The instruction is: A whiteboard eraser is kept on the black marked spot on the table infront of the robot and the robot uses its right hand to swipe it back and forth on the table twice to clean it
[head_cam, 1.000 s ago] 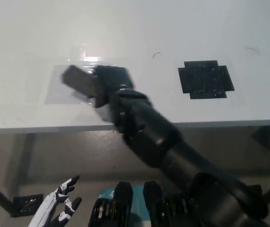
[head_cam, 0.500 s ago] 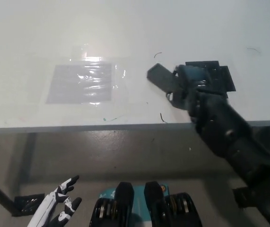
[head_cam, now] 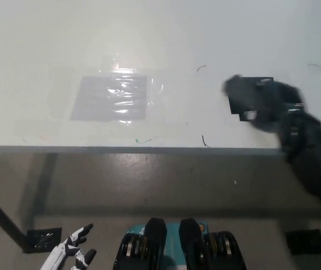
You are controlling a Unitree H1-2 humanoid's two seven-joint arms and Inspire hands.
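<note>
Now the whiteboard eraser (head_cam: 240,91) is seen at the right of the frame, lying over the black marked spot (head_cam: 244,107), which is largely covered by it and by the right hand (head_cam: 270,106). One second ago it was held over the clear taped patch (head_cam: 112,97) at the centre-left of the frame, and half a second ago it was midway, just left of the spot; a full sweep from left to right has therefore been carried across the table (head_cam: 48,50). The whole picture has also shifted a little, so the camera has moved. The eraser is clasped in the blurred black fingers. By judgement, one stroke is being finished at the starting mark; whether further passes are owed cannot be read from this alone. No containers are to be seen anywhere on the table. The left hand (head_cam: 70,253) is held low at the lower left, its fingers spread and empty.
</note>
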